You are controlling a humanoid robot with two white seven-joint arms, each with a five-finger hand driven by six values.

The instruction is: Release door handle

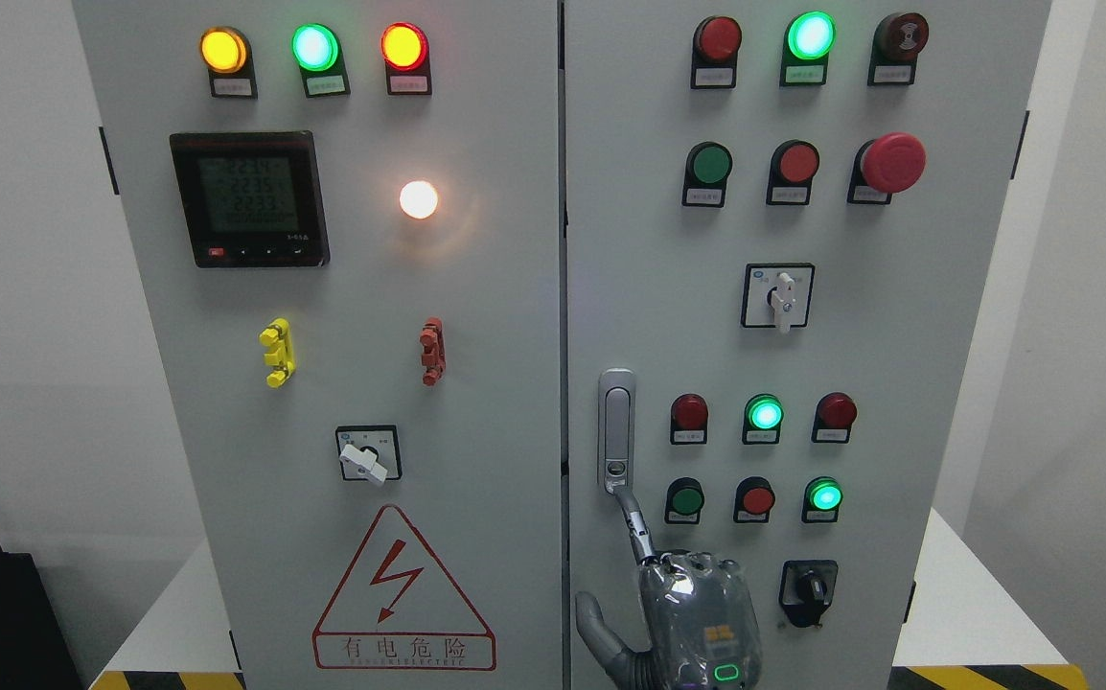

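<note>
The silver door handle (616,426) stands upright on the left edge of the cabinet's right door (898,287), which is closed. My right hand (634,537) comes up from the bottom edge just right of the middle, its back towards me under a clear cover. Its index finger (637,532) stretches up and its tip touches the lower end of the handle by the keyhole. The thumb (593,623) is spread out to the left, off the door seam. Nothing is clasped in the hand. The other fingers are hidden behind the hand. My left arm does not show.
The right door carries lamps, push buttons, a red mushroom stop button (892,161) and rotary switches (780,297). The left door (476,287) has a meter (249,198), lamps and a warning triangle (403,594). White walls flank the cabinet.
</note>
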